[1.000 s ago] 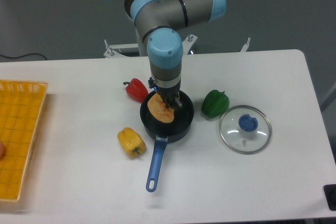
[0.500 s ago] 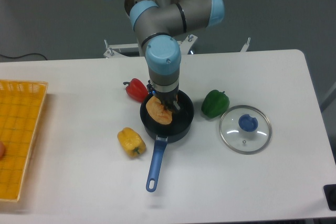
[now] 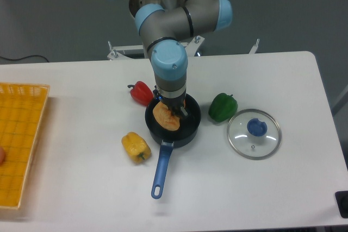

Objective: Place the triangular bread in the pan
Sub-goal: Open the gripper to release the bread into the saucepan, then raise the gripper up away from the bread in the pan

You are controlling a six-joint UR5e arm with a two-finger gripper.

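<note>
Progress: nearly complete. Triangular bread [image 3: 165, 117] sits within the rim of the pan [image 3: 191, 124], gripper [image 3: 173, 112] closed on it; release and withdrawal remain. Whether the bread rests on the pan floor cannot be told.

Pan: dark saucepan, blue handle toward the near edge; holds the bread only.

Yellow basket [image 3: 22, 139], far left: a round reddish-orange item inside, partly out of view.

Glass lid [image 3: 254, 133]: right of the pan, on the table [image 3: 81, 188].
</note>
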